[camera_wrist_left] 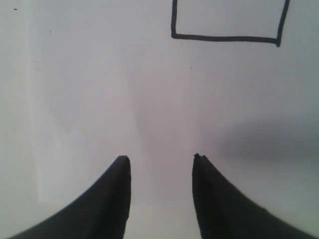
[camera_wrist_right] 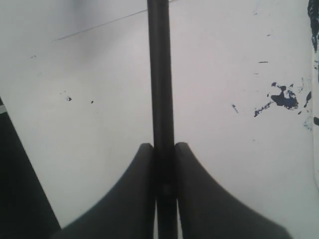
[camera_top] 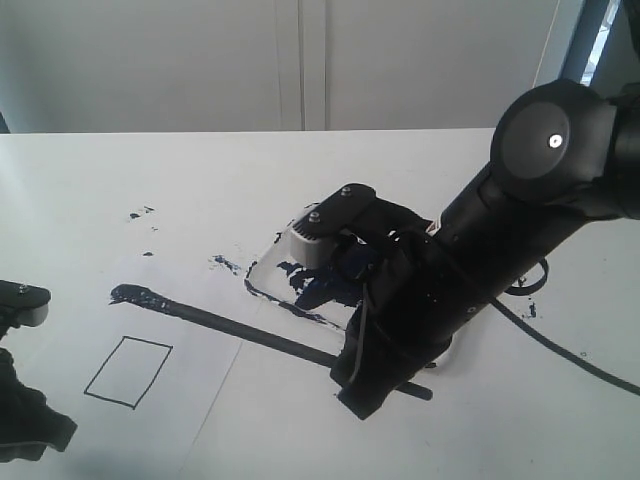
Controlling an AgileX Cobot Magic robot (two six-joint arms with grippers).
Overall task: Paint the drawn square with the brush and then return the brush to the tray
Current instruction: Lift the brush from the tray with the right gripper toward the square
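Observation:
The brush point(camera_top: 230, 327) is a long black stick lying slantwise low over the white paper, its paint-laden tip point(camera_top: 130, 294) just above the drawn square point(camera_top: 128, 371). That square is a thin black outline with white inside. My right gripper point(camera_top: 365, 385) is shut on the brush point(camera_wrist_right: 159, 74) near its handle end, and both fingers press the shaft in the right wrist view. The tray point(camera_top: 290, 280), smeared with blue-black paint, sits behind the right arm, which partly hides it. My left gripper point(camera_wrist_left: 162, 159) hangs open and empty over bare paper, with the square's corner point(camera_wrist_left: 227, 20) ahead of it.
Small paint splatters point(camera_top: 140, 213) dot the table behind the paper, and more point(camera_wrist_right: 284, 98) lie near the tray. A black cable point(camera_top: 560, 345) trails off the right arm across the table. The left arm point(camera_top: 25, 420) sits at the lower left corner.

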